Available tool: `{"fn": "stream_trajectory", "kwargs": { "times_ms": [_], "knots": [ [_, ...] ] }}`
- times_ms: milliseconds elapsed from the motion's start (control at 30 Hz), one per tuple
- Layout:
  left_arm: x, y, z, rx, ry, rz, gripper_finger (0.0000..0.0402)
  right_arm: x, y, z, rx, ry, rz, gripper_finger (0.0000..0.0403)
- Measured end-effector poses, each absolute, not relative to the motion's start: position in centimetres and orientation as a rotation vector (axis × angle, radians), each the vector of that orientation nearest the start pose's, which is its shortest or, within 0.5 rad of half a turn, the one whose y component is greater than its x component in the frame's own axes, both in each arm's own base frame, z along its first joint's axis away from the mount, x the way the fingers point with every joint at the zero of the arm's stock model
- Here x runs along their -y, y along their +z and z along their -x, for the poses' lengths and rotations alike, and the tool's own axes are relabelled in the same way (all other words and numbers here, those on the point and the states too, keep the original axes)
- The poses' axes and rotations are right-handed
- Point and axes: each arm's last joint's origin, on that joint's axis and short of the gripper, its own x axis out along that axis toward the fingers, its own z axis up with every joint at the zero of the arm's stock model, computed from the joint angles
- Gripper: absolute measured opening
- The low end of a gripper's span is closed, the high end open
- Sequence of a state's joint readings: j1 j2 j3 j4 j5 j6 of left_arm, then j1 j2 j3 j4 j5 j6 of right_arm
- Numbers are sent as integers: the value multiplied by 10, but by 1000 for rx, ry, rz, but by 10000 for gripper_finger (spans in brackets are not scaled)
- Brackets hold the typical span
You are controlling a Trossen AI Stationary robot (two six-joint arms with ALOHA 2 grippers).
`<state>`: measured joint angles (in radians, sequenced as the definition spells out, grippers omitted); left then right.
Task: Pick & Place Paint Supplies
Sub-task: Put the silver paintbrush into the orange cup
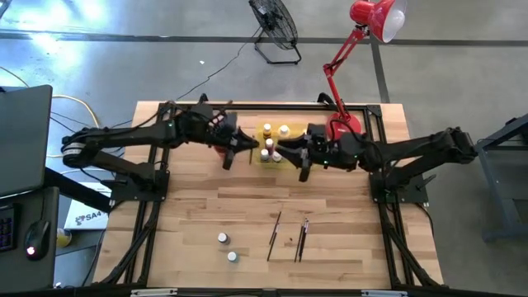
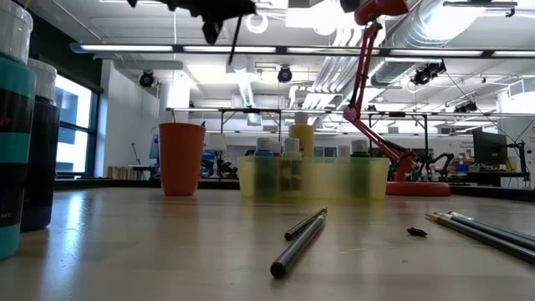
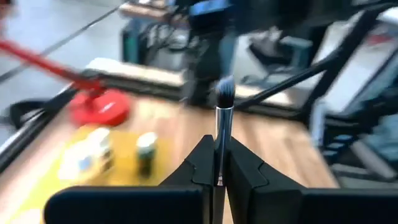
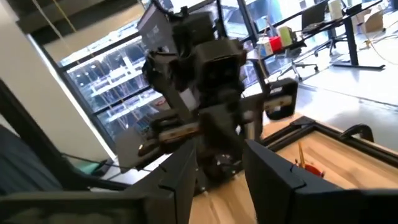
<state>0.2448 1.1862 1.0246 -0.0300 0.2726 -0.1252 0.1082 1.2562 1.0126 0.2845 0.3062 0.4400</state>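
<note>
Left gripper (image 3: pixel 219 167): I see its fingers clenched on a paintbrush (image 3: pixel 222 121), handle pinched between the tips, bristle head sticking out past them. In the high view this gripper (image 1: pixel 239 148) hangs above the far middle of the table, just beside the yellow tray (image 1: pixel 272 157). In the low view the brush (image 2: pixel 233 38) dangles high in the air.

Right gripper (image 4: pixel 221 165): fingers parted, nothing between them. From above it (image 1: pixel 297 157) sits on the tray's other side, facing the left arm.

The tray holds several small bottles (image 1: pixel 267 130) with pale caps; the low view shows them (image 2: pixel 291 150) standing upright inside it. A red cup (image 2: pixel 181 157) stands beside the tray.

Nearer the front edge: two bottles (image 1: pixel 223 238) standing apart from the rest, and several paintbrushes (image 1: pixel 275 234) lying flat on the wooden table (image 1: pixel 198 214).

A red desk lamp (image 1: pixel 373 18) leans over the far right corner.
</note>
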Motion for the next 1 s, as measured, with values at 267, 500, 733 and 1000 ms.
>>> {"fn": "stream_trajectory", "kwargs": {
  "times_ms": [267, 500, 733, 1000],
  "knots": [
    [-75, 360, -228, -207, 191, 124, 12, -32, 360, -280, 66, -153, -446, 116],
    [-84, 357, -199, -338, 303, 96, 12, -41, 355, -279, 16, -138, -439, 115],
    [-82, 345, -172, -344, 373, 99, 12, -43, 355, -279, 13, -130, -441, 114],
    [-74, 325, -152, -216, 425, 78, 12, -42, 355, -279, 17, -145, -441, 109]
  ]
}}
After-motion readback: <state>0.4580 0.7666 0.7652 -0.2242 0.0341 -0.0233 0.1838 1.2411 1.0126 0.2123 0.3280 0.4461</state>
